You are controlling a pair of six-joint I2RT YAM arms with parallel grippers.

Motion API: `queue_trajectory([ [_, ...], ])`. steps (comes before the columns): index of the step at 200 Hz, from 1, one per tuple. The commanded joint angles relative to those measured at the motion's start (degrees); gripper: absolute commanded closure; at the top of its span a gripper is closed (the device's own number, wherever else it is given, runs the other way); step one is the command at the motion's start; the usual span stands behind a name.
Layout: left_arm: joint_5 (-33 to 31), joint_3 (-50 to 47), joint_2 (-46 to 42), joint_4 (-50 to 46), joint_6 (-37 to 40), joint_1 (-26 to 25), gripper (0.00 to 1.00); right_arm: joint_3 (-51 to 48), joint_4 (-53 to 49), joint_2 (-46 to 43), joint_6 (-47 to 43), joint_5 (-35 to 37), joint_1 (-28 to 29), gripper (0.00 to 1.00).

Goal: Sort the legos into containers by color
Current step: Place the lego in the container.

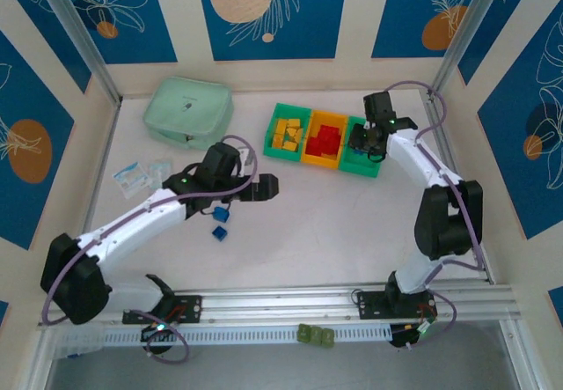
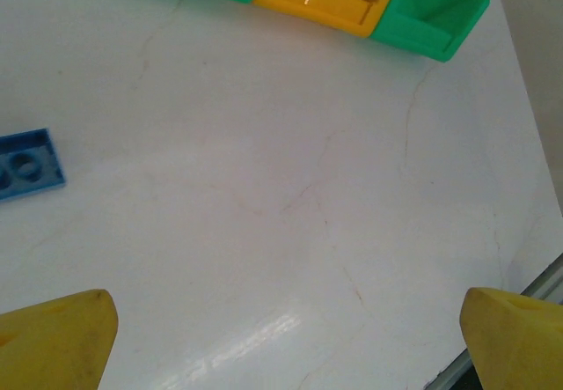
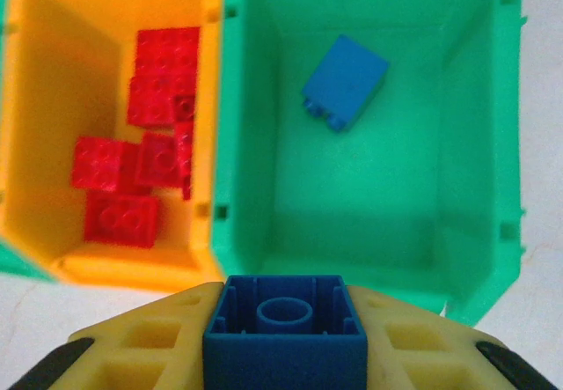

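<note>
Top view: three joined bins (image 1: pixel 318 163) stand in a row at the far side of the counter (image 1: pixel 352 223), green, orange-yellow, green. The left green bin (image 1: pixel 272 135) holds yellow bricks (image 1: pixel 287 132), too small to count. The middle bin holds red bricks (image 1: pixel 328 140). Two loose blue bricks (image 1: pixel 222 215) lie on the counter beside the left arm. The left fingers (image 1: pixel 264 187) hover spread over bare counter, well apart from the bins. The right fingers (image 1: pixel 369 140) hang over the right green bin (image 1: pixel 361 172). One mint-green zip case (image 1: pixel 187 111) lies at the far left.

Left wrist view: both yellow left fingers (image 2: pixel 62 337) stand wide apart, nothing between them. One flat blue brick (image 2: pixel 28 163) lies at the left edge.

Right wrist view: the right fingers (image 3: pixel 132 355) pinch one blue brick (image 3: pixel 283 328), hollow underside toward the camera, at the near rim of the right green bin (image 3: pixel 475 143). One further blue brick (image 3: pixel 345 82) lies tilted on that bin's floor. At least five red bricks (image 3: pixel 141 143), studded and square, lie piled in the middle bin (image 3: pixel 53 99).
</note>
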Motion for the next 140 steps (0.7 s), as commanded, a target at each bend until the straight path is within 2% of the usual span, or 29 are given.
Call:
queue_trajectory([
  [1,2.1,3.2,3.0,2.5,1.1,-0.5,0.01,3.7,1.0,4.5,-1.6,0.4,-0.8,0.69],
  [19,1.7,4.9,5.0,2.3,1.4,-0.5,0.01,5.9,0.8,8.2,-1.9,1.6,-1.1,0.68],
  [65,1.1,7.9,8.0,0.2,2.4,-0.5,0.01,9.0,0.9,11.9,-2.5,1.0,-1.4,0.53],
  [95,0.9,8.9,7.7,-1.5,3.1,-0.4,0.01,7.9,1.3,9.4,-2.4,0.1,-1.0,0.44],
  [140,-1.2,7.3,4.1,-2.4,3.0,-0.1,0.01,3.4,1.0,3.1,-1.5,-1.9,2.3,0.4],
])
